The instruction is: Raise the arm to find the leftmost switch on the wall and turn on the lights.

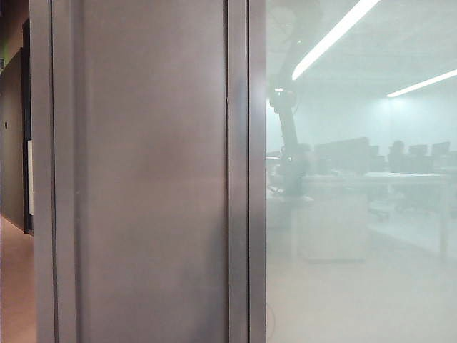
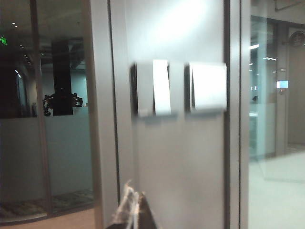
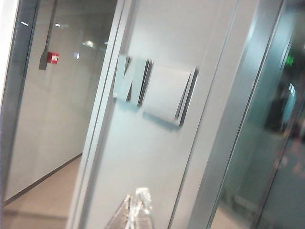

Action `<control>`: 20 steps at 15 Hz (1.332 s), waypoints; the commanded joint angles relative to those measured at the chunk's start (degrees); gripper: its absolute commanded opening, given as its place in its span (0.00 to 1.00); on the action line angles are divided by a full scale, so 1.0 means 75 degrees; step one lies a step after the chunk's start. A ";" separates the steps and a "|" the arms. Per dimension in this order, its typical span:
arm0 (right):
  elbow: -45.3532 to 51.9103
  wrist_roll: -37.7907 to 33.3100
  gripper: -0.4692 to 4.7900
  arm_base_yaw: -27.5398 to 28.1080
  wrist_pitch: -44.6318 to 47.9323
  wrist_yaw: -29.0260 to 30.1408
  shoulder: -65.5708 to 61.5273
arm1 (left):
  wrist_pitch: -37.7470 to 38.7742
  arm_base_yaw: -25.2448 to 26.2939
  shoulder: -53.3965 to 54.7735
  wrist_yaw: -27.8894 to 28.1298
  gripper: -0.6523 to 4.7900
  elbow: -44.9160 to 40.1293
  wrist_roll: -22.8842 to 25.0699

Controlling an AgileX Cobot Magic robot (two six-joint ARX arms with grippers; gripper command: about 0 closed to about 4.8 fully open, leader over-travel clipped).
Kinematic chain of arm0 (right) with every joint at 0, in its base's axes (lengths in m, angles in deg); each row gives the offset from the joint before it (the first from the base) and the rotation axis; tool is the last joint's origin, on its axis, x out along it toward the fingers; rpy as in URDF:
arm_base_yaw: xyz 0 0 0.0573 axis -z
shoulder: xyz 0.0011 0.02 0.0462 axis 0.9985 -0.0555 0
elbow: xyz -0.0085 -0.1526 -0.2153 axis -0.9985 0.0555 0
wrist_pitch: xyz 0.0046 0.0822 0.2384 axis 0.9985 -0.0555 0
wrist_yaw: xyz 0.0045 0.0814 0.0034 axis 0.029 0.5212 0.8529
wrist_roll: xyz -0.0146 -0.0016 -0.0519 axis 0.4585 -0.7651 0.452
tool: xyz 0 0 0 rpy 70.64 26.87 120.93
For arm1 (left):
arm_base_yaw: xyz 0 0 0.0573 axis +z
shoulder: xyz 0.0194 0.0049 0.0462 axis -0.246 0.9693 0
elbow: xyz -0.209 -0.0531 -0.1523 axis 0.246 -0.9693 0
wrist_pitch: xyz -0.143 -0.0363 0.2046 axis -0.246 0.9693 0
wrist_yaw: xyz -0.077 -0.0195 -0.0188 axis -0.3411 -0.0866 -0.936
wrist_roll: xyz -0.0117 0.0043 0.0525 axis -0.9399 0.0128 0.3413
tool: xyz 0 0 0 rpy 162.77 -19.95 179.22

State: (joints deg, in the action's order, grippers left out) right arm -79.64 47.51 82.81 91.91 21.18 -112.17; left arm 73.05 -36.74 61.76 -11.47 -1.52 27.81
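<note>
Clear, glinting fingertips of the left gripper (image 2: 131,207) and of the right gripper (image 3: 136,210) are seen at the near edge of each wrist view, close before a grey wall panel (image 2: 181,167), and whether either pair of jaws is spread or pressed together cannot be told. Two white switch plates are mounted side by side on that panel, the leftmost switch (image 2: 152,88) and a second plate (image 2: 208,88), blurred, with no writing that can be read. Farther off, in the exterior view, one arm (image 1: 288,121) is seen only as a hazy dark silhouette in the frosted glass (image 1: 357,286) right of the panel, below two ceiling light strips (image 1: 335,32).
</note>
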 commanded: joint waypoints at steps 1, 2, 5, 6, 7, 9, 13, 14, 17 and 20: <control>0.0440 0.0076 0.09 -0.0003 -0.0399 -0.0076 0.0227 | 0.0000 0.0012 -0.0871 0.0023 0.11 -0.1046 0.0017; 0.0819 0.0073 0.09 -0.0003 -0.0402 -0.0280 0.0449 | 0.0009 0.0012 -0.1227 0.0032 0.11 -0.1451 0.0017; 0.2667 0.0070 0.09 -0.0003 -0.0163 -0.1553 0.1664 | 0.0335 0.0012 -0.2078 0.1177 0.11 -0.2871 0.0017; 0.3086 0.0064 0.09 -0.0003 -0.0146 -0.1897 0.1982 | 0.0286 0.0012 -0.2168 0.1215 0.11 -0.3188 -0.0172; 0.3494 0.0015 0.09 -0.0003 -0.0146 -0.2247 0.2282 | 0.0221 0.0009 -0.2215 0.1090 0.11 -0.3480 -0.0227; 0.4266 0.0012 0.09 -0.0003 -0.0146 -0.2614 0.2760 | 0.0038 0.0012 -0.2247 0.0635 0.11 -0.4100 -0.0192; 0.6041 0.0015 0.09 0.0000 -0.0163 -0.3940 0.3864 | -0.1227 0.0012 -0.2247 0.0009 0.11 -0.5971 -0.0527; 0.6330 0.0017 0.09 0.0000 -0.0181 -0.4147 0.3963 | -0.1719 0.0012 -0.2247 -0.0271 0.11 -0.6376 -0.0580; 0.6910 0.0017 0.09 0.0009 -0.0283 -0.4269 0.3995 | -0.2436 0.0012 -0.2244 -0.0726 0.11 -0.7178 -0.0880; 0.6939 0.0012 0.09 0.0009 -0.1134 -0.4266 0.3995 | -0.2483 0.0012 -0.2247 -0.0702 0.11 -0.7189 -0.1198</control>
State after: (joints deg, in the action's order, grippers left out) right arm -27.35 47.68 82.90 85.11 -10.77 -82.27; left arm 55.67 -36.74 44.87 -16.54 -55.52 19.26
